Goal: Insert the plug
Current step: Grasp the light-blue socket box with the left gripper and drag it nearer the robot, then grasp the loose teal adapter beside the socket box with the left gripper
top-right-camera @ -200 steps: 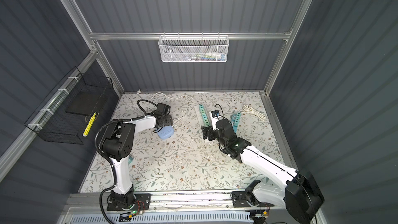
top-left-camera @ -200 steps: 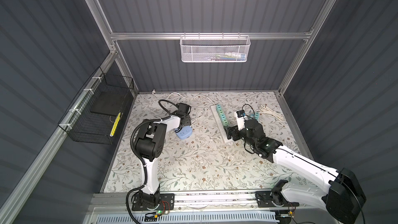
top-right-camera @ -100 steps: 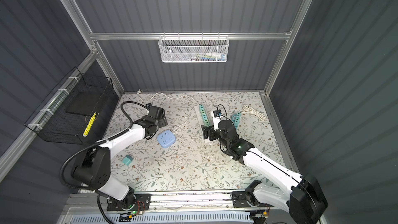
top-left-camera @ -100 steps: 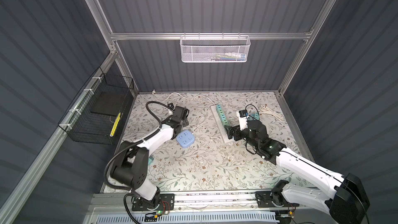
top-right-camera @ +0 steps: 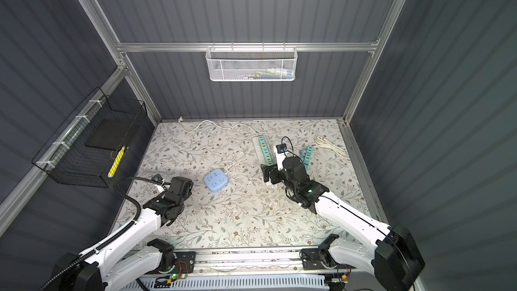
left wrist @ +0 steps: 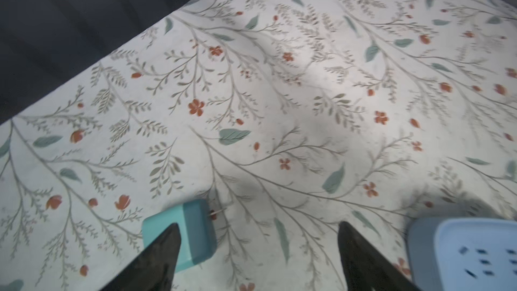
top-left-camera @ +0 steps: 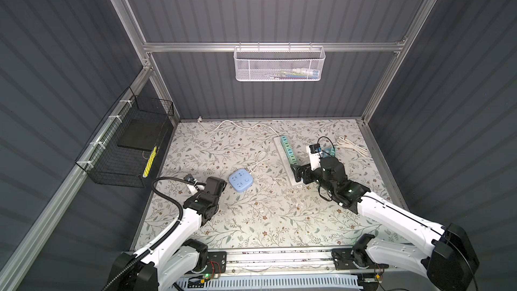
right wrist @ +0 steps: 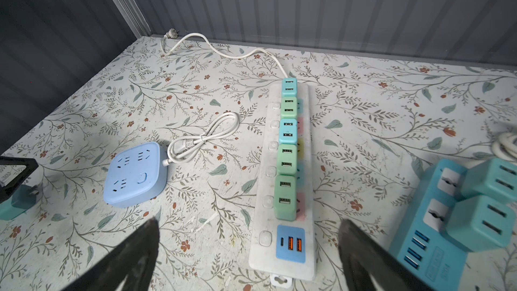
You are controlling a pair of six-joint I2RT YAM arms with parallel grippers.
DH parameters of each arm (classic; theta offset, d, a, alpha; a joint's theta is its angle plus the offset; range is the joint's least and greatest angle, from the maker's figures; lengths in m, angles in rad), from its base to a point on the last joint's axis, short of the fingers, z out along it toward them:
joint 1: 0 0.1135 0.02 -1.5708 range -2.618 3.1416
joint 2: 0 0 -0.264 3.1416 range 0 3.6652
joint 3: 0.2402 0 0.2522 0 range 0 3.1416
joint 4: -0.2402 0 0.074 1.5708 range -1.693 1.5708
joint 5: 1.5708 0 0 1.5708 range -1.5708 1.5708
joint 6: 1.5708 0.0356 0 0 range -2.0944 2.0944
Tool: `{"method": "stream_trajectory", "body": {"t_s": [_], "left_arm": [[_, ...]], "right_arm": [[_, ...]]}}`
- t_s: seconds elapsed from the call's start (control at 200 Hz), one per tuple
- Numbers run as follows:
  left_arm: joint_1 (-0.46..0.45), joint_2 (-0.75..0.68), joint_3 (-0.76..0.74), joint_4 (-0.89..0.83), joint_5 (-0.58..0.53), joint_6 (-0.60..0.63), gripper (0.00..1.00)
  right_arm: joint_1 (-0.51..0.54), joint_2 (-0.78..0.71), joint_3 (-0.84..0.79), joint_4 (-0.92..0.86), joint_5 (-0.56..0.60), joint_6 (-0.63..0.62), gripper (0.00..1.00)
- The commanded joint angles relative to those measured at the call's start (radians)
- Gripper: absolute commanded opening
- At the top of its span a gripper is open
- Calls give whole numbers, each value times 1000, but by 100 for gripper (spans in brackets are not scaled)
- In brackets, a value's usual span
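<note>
Lying by a tip of the left jaws, spread wide like the right jaws, the small teal plastic cube plug looks light, rigid, smooth: pinch its flat sides.

The power strip looks smooth plastic, the floral tabletop matt.

So the right gripper is hanging with its fingers well above the table, short of the near end of the white power strip, and the blue socket box is sitting just off the fingers of the left gripper.
</note>
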Motion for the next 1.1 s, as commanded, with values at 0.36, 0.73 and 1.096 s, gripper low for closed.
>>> {"method": "stream_trajectory", "body": {"t_s": [0.36, 0.73, 1.096], "left_arm": [[296, 259, 49, 165, 261, 49, 90], [113, 326, 110, 267, 338, 123, 79], [17, 345, 211, 204, 292, 178, 79]], "right_arm": [[0, 35, -2, 1, -24, 12, 99], [2, 55, 5, -3, -20, 10, 99], [1, 59, 6, -5, -19, 8, 99]]}}
